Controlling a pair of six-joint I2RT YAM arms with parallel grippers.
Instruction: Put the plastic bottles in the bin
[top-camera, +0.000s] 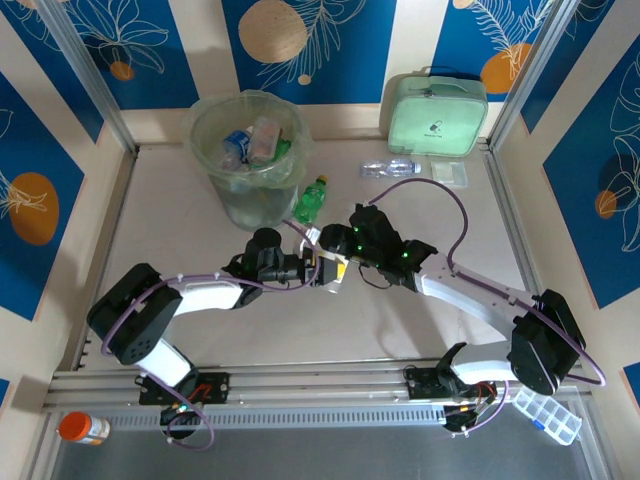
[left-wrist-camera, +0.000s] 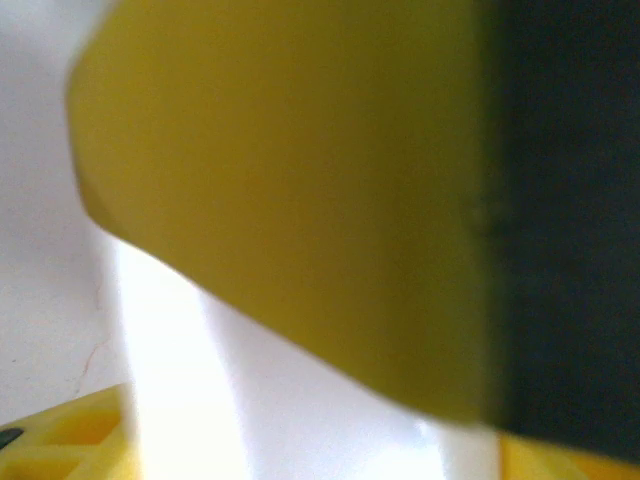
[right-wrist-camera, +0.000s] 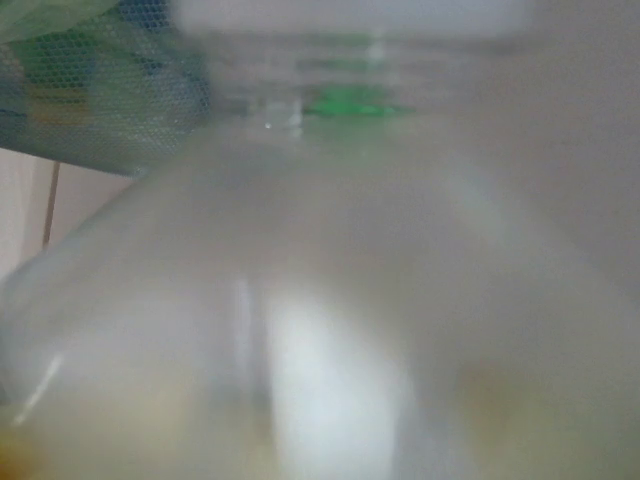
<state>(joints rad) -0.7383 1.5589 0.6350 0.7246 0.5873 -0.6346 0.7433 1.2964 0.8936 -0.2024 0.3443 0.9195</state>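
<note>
Where the two arms meet, in front of the bin (top-camera: 250, 205) and a little to its right, the left claw (top-camera: 320, 268) and the right claw (top-camera: 346, 262) stand nose to nose. What looks like a small bottle (top-camera: 336, 268), pale with some yellow on it, sits between them. I cannot tell whether either claw is gripping it, but both stand more than half open. From above the fingers are lost among the hardware, and both wrist cameras are too close to focus. The left wrist view gives a yellow blur (left-wrist-camera: 290, 200) right up against the lens. The right wrist view gives a milky blur (right-wrist-camera: 330, 330), with the bin (right-wrist-camera: 90, 100) behind it at the upper left.

Further out, a green bottle (top-camera: 311, 198) lies on the table just beside the bin's right side. A clear bottle (top-camera: 390, 168) lies further right of the bin, near the mint-green case (top-camera: 437, 112). The bin has several bottles in it.

The step in hand reads as a handover of one bottle between the arms, though I cannot say which way it is going. Next, one claw needs a firm hold before the other lets go. The bottle must then be lifted over the bin's rim and released above the opening, without knocking the green bottle lying beside the bin.
</note>
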